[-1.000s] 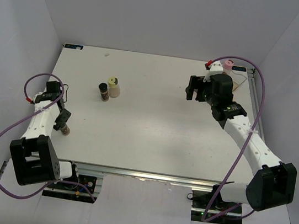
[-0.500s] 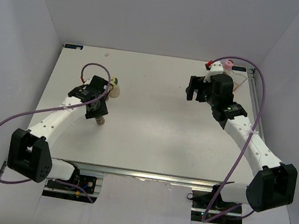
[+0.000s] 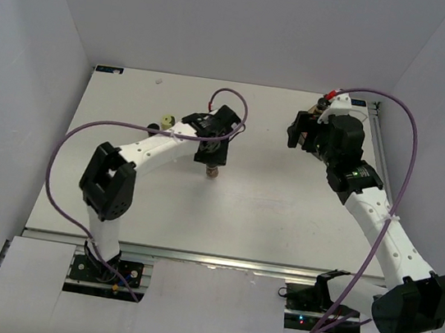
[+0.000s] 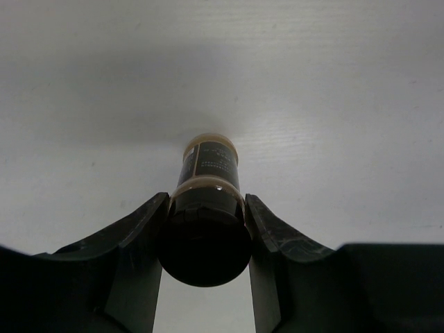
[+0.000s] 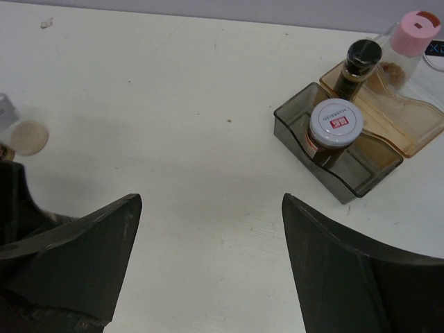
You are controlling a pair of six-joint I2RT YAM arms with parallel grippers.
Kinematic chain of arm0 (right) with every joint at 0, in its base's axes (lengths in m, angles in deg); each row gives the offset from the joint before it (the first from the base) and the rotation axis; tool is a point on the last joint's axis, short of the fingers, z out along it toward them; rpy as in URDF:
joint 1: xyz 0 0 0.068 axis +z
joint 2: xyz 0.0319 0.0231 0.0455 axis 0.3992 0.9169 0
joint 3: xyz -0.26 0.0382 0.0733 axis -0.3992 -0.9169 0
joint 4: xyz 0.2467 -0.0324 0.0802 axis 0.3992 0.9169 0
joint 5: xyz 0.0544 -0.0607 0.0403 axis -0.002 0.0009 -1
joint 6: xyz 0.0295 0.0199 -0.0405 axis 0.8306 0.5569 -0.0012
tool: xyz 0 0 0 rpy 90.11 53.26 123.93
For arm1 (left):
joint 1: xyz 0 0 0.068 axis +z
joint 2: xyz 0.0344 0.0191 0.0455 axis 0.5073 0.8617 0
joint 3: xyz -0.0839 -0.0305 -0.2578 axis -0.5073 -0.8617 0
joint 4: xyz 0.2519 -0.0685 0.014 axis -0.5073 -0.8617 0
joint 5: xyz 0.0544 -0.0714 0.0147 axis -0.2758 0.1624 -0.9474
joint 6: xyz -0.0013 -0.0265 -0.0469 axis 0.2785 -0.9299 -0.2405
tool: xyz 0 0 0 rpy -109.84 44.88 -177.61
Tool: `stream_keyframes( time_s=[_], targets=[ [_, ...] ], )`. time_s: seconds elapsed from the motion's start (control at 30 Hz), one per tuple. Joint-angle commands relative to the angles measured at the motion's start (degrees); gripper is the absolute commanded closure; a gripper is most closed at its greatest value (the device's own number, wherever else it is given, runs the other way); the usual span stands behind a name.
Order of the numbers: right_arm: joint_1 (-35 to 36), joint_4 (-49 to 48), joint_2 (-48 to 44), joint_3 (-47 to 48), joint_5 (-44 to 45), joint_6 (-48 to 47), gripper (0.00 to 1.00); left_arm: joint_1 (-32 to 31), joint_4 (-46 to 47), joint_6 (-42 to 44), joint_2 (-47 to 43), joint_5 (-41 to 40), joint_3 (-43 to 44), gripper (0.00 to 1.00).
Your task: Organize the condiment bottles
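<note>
The dark brown bottle (image 4: 208,166), clamped upright in the left jaws, has been carried toward the smoky tray (image 5: 290,116), well left of it; the right jaws are held apart, empty.

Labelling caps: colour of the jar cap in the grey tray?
Cap: white, red print; right wrist view.

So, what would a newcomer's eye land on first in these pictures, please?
The left gripper, clamped on a dark brown bottle at the middle of the table, stands out first. At the far right, a white-capped jar sits in a smoky tray, with the open right gripper nearby.
</note>
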State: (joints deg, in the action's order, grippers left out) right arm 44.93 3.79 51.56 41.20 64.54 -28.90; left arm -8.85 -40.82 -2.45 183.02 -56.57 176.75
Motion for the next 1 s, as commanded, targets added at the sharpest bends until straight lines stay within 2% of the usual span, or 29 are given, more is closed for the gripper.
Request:
stream_keyframes(
  time_s=[0.0, 0.23, 0.3, 0.53, 0.57, 0.67, 0.83, 0.97],
  targets=[
    [-0.52, 0.19, -3.71, -2.07, 2.91, 1.68, 0.12, -2.60, -2.26, 2.56, 7.42, -0.35, 12.36, 1.00],
    [-0.75, -2.51, -7.61, -5.16, 4.16, 1.97, 0.12, -4.33, -1.35, 4.64, 14.80, 4.12, 19.73, 1.00],
    [-0.75, -2.73, -7.64, -5.24, 4.24, 1.84, 0.11, -4.36, -2.46, 5.22, 15.96, 4.19, 21.56, 0.96],
    [-0.75, -3.07, -7.64, -5.76, 3.99, 0.97, 0.11, -4.44, -3.57, 6.16, 17.07, 4.36, 21.72, 0.42],
    [-0.81, -3.14, -7.91, -5.76, 4.06, 0.90, 0.11, -4.44, -3.56, 6.17, 17.00, 4.43, 21.58, 0.37],
    [-0.76, -3.23, -8.41, -5.76, 4.47, 0.54, 0.11, -4.44, -3.24, 5.92, 16.84, 4.53, 21.21, 0.29],
    [-0.84, -3.33, -8.62, -5.66, 4.78, 0.26, 0.11, -4.44, -3.94, 5.65, 16.64, 4.39, 21.69, 0.26],
    [-0.84, -3.01, -8.41, -5.57, 3.51, -0.08, 0.11, -4.44, -4.70, 5.08, 14.67, 3.63, 21.54, 0.19]
  ],
)
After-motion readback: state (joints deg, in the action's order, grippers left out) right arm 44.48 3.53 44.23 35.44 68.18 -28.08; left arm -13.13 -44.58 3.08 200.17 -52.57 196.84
